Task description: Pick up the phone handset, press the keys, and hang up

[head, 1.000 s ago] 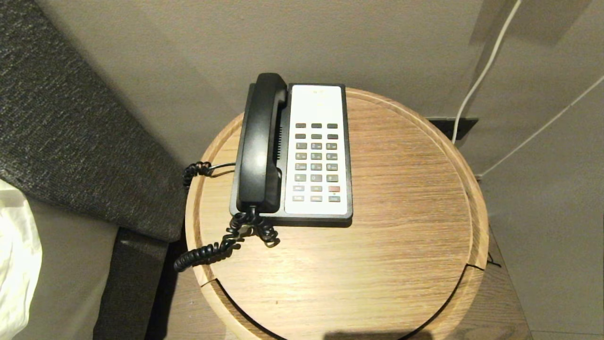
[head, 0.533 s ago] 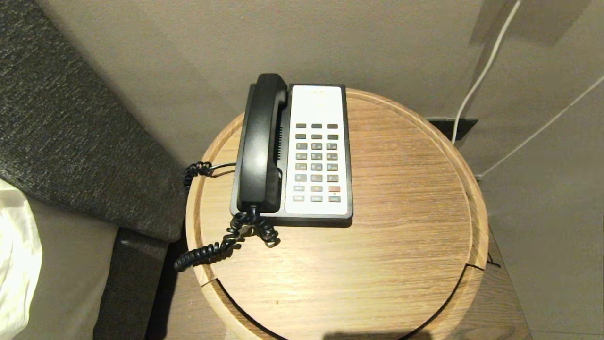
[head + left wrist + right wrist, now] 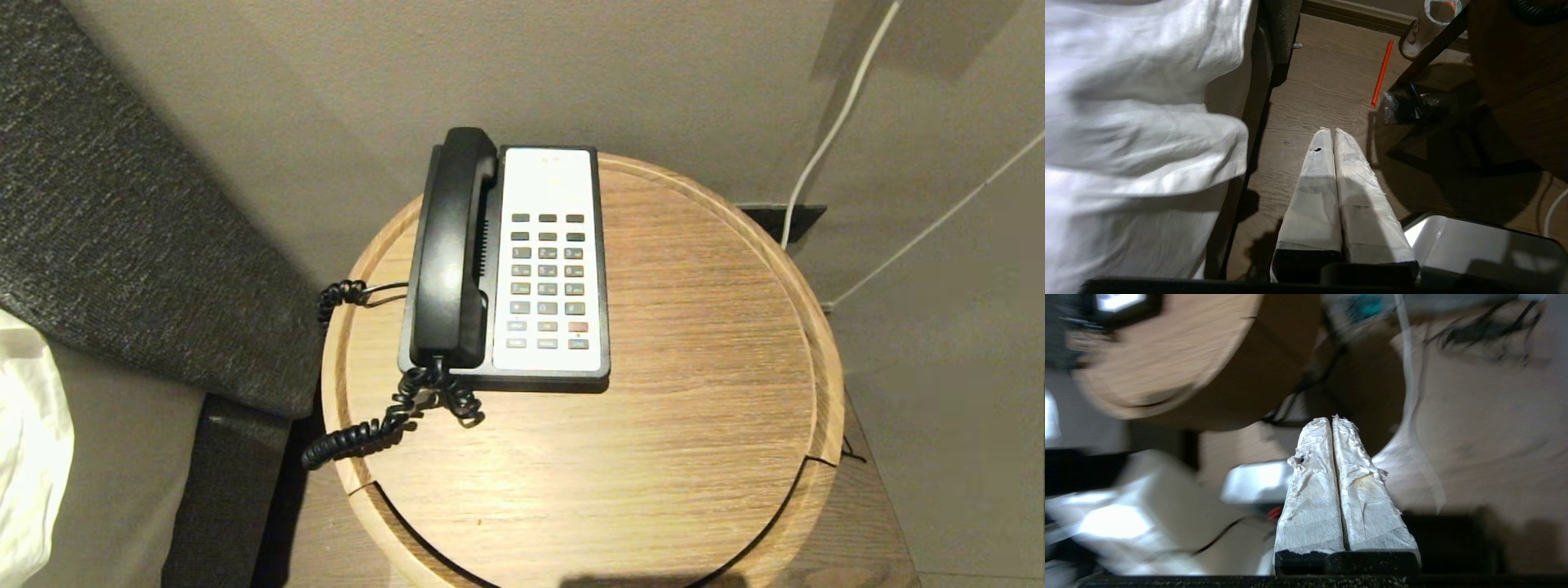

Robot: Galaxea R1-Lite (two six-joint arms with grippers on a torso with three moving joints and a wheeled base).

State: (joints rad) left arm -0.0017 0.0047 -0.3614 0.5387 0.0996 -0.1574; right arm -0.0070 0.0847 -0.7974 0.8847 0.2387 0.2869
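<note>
The black phone handset (image 3: 447, 249) lies in its cradle on the left side of the phone base (image 3: 506, 369). Beside it is the white keypad panel (image 3: 549, 261) with rows of grey keys. A black coiled cord (image 3: 384, 425) runs from the handset's near end over the table's edge. Neither arm shows in the head view. My left gripper (image 3: 1330, 130) is shut and empty, low over the wooden floor beside the bed. My right gripper (image 3: 1329, 419) is shut and empty too, above the level of the round table top (image 3: 1163, 363).
The phone stands on a round wooden table (image 3: 694, 367) with a raised rim, against a beige wall. A dark headboard (image 3: 122, 229) and white bedding (image 3: 1126, 122) lie to the left. White cables (image 3: 824, 139) hang on the right. An orange straw (image 3: 1381, 73) lies on the floor.
</note>
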